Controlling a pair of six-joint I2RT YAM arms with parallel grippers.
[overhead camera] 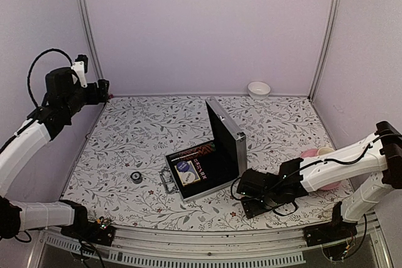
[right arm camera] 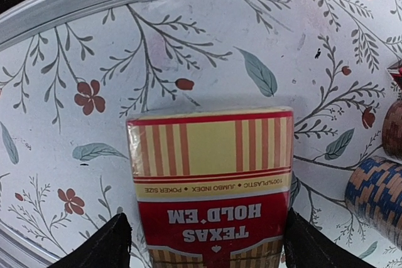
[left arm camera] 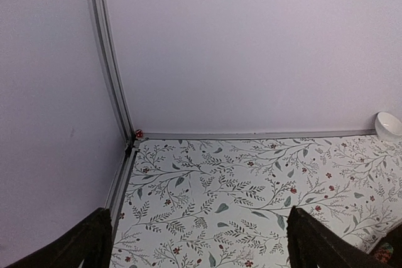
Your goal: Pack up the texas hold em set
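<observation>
the red deck [right arm camera: 210, 174] is between the open fingers of the right gripper [right arm camera: 207, 246], just right of the open briefcase [overhead camera: 225, 131]. striped chips [right arm camera: 377, 199] are seen beside it. a blue deck [overhead camera: 187, 171] is lodged in the black lining, and the black button [overhead camera: 136, 177] is seen outside, to its left. far left, the left gripper [left arm camera: 195, 243] is raised, spread wide and empty.

Red deck [right arm camera: 210, 174] is cut off by the picture edge in the right wrist view, so its lower part is unseen. Chips [right arm camera: 372, 196] are clipped at the right. Bowl [left arm camera: 389, 125] is clipped in the left wrist view. Plate [overhead camera: 309, 153] is mostly hidden by the right arm. Button [overhead camera: 135, 177] is too small for detail.
</observation>
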